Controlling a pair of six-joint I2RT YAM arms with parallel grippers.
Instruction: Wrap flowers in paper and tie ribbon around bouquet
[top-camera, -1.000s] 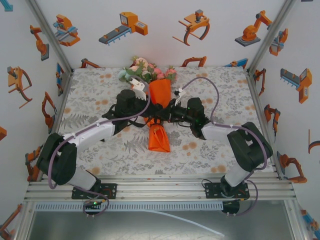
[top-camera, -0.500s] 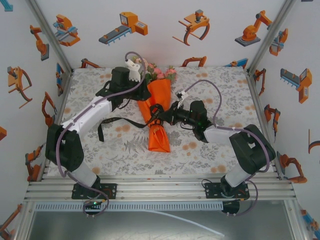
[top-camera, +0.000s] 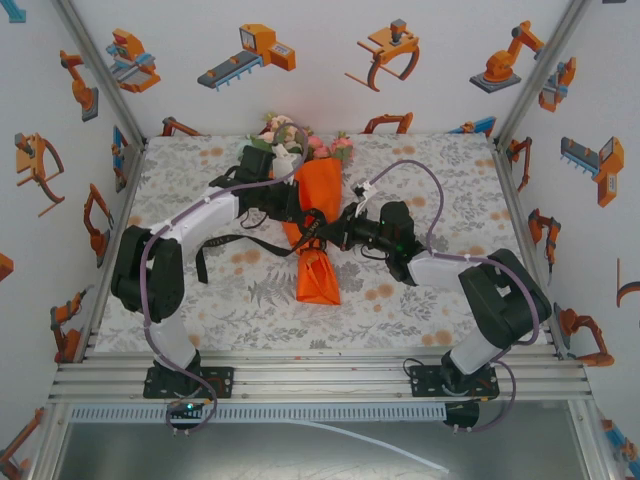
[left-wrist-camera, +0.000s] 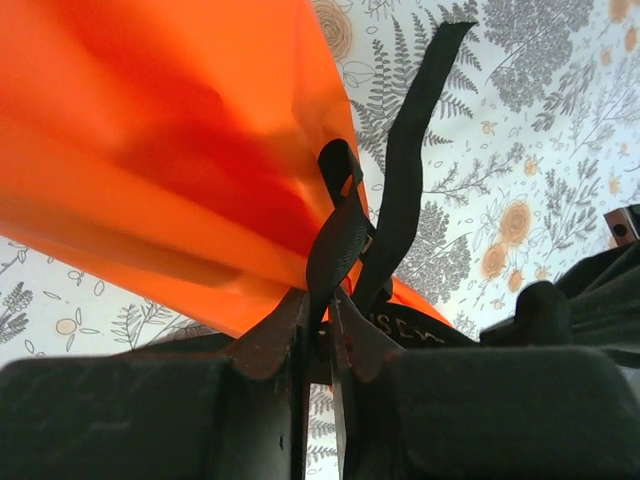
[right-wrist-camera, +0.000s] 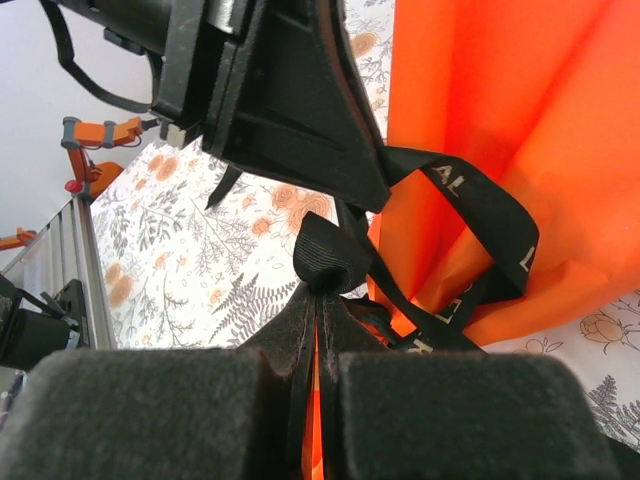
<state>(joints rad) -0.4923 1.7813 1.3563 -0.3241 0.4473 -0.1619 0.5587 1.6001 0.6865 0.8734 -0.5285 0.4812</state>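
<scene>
The bouquet lies in the middle of the table: flowers (top-camera: 300, 145) at the far end, topping a cone of orange paper (top-camera: 318, 278). The black ribbon (top-camera: 240, 240) crosses the cone's middle and trails off to the left over the table. My left gripper (top-camera: 300, 208) reaches in from the left and is closing on a strand of ribbon (left-wrist-camera: 400, 170), right up against the paper (left-wrist-camera: 150, 130). My right gripper (top-camera: 322, 232) comes in from the right, and in its wrist view the right gripper (right-wrist-camera: 322, 290) pinches a bunched fold of lettered ribbon (right-wrist-camera: 480, 200) beside the paper (right-wrist-camera: 520, 150).
A floral tablecloth (top-camera: 420, 290) covers the table, boxed in by walls printed with robot pictures at the left, back and right. The left gripper's black body (right-wrist-camera: 290, 100) hangs close over the right gripper's fingers. An aluminium rail (top-camera: 320, 375) runs along the near edge.
My left arm swung out to the back left with its gripper open wider, then came back to the cone's middle and is closing on the ribbon. The right gripper stayed shut on the ribbon.
</scene>
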